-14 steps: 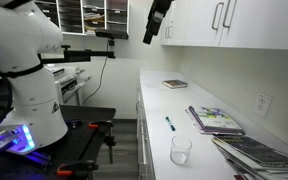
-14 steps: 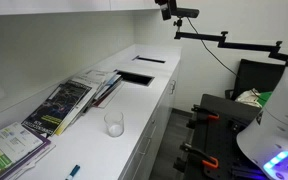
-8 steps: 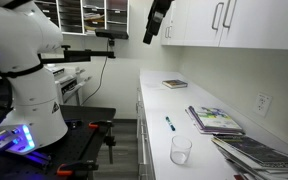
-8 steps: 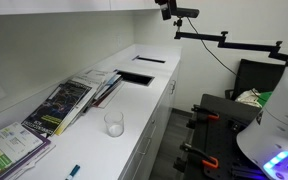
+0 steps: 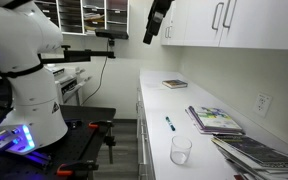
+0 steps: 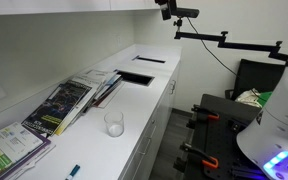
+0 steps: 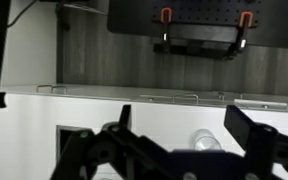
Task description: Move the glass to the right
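Nothing moved, gripper (image 5: pixel 149 37) raised, fingers apart, glass (image 5: pixel 181 150) well below on counter (image 5: pixel 154 95)

in the wrist view the gripper (image 7: pixel 184 128) is a dark, out-of-focus mass along the bottom edge, with its lower parts cut off. it hides the lower half of the glass (image 7: pixel 206 140), which shows only as a pale blur. in both exterior views the gripper is too small and dark to read its jaws, and in an exterior view the top edge clips it. the magazines (image 5: pixel 252 152) at the counter's (image 5: pixel 154 105) near corner run off the bottom and right edges, their titles too small to read. the pen (image 6: pixel 72 172) by the counter's near edge is cut by the bottom edge. the arm (image 5: pixel 29 60) is cut off at top and left.
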